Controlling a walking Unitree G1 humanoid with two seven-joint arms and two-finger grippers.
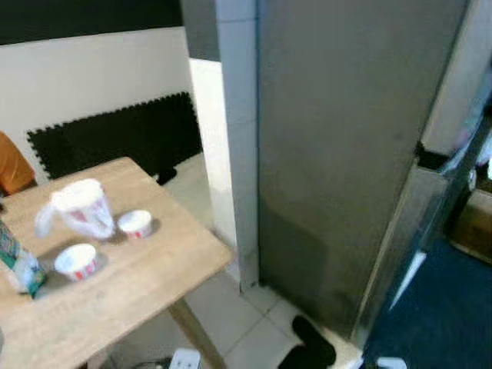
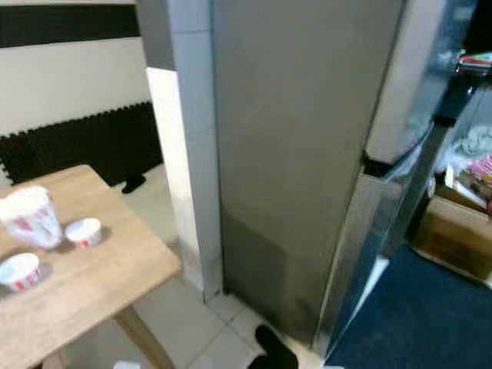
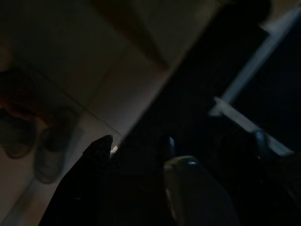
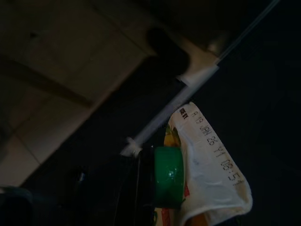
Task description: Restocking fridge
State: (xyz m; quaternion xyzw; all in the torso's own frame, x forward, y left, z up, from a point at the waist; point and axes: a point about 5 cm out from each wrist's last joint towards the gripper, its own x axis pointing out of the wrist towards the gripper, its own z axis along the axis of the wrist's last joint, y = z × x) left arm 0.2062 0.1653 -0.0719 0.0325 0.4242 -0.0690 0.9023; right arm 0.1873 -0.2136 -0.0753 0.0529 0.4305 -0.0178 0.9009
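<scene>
My right pincer (image 4: 155, 188) hangs low beside me, and in its wrist view I see a carton (image 4: 207, 165) with a green cap (image 4: 167, 176) and a printed date on its white top. The carton sits just at the fingers, so it looks pinched there, although the fingers themselves are very dark. Below it are pale floor tiles (image 4: 61, 70) and a dark blue mat (image 4: 263, 70).

My left pincer (image 3: 136, 183) hangs idle in the shade. One black finger (image 3: 94, 160) and one paler rounded tip show with a gap between them, so it seems spread and it holds nothing (the picture is very dark).

In front of me stands the grey fridge (image 1: 346, 154), and I look at its side wall. Its door (image 2: 400, 92) at my right is shut, and some coloured packs (image 2: 477, 165) show beyond it, too blurred to name. A cardboard box (image 2: 453, 231) lies on the mat near the door.

At my left is a wooden table (image 1: 154, 269). On it stand a white jug (image 1: 81, 207), two small white cups with red marks (image 1: 136, 224) (image 1: 75, 260), and a blurred package (image 1: 19, 261) at the edge. The jug and the nearer cup are just beside each other.
</scene>
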